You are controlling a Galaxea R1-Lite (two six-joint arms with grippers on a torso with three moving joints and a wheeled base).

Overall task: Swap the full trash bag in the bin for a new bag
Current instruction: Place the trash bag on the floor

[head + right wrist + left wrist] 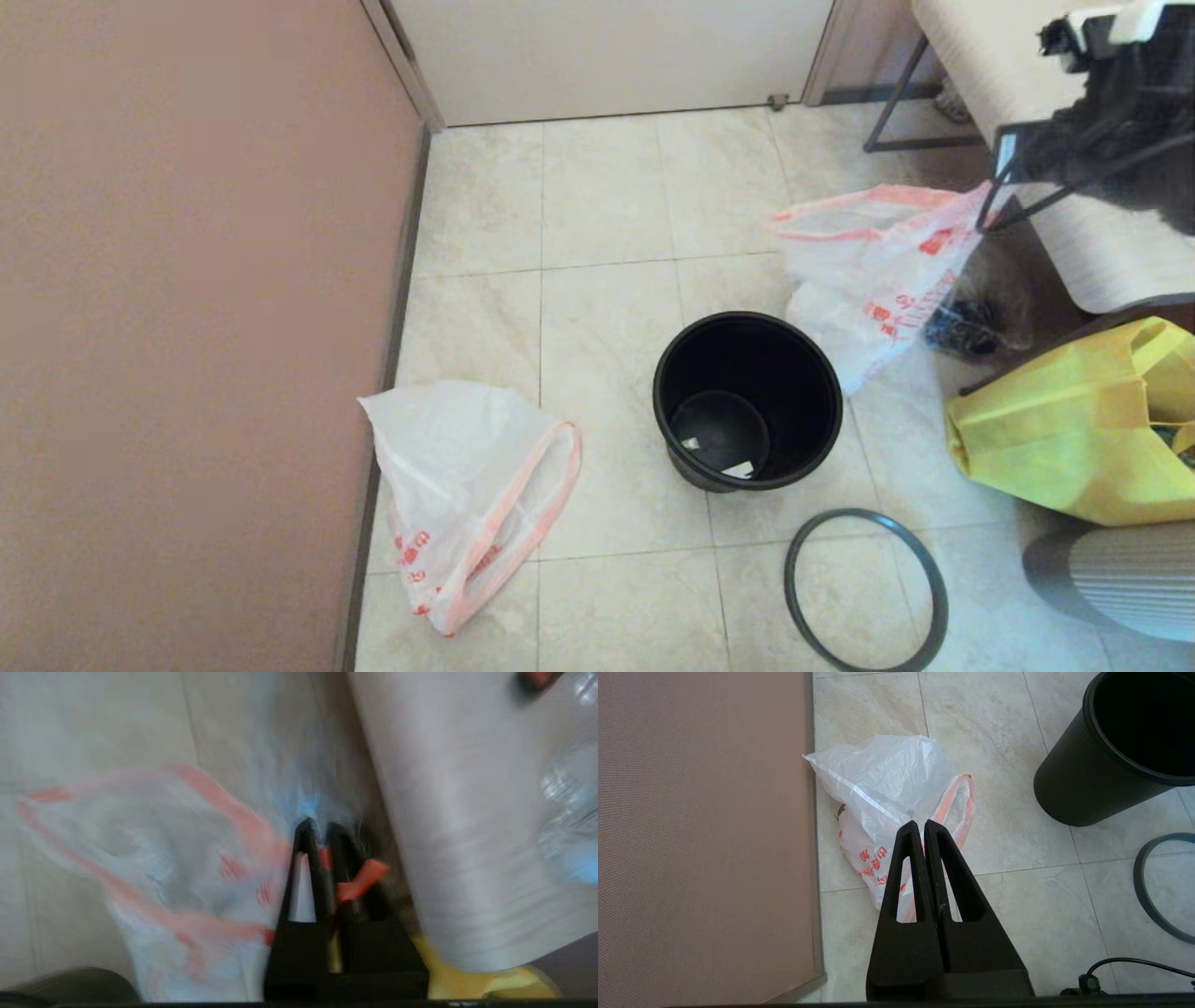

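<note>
The black bin (810, 373) stands empty on the tiled floor, its dark grey hoop (866, 590) lying off it, nearer to me. To the bin's right my right gripper (982, 224) is shut on an orange handle of the full trash bag (878, 280), which hangs white with orange-red print; its contents do not show clearly. The wrist view shows the gripper (318, 828) pinching that orange strip. The limp new bag (457, 485) lies left of the bin by the wall. My left gripper (921, 823) hovers shut and empty above the new bag (887, 779).
A brown wall panel (187, 327) closes off the left side. A yellow fabric bag (1064, 429) sits right of the bin, beside a white bench (1102, 243) with a clear bag of dark items (966, 327) under it. A door (607, 56) is at the back.
</note>
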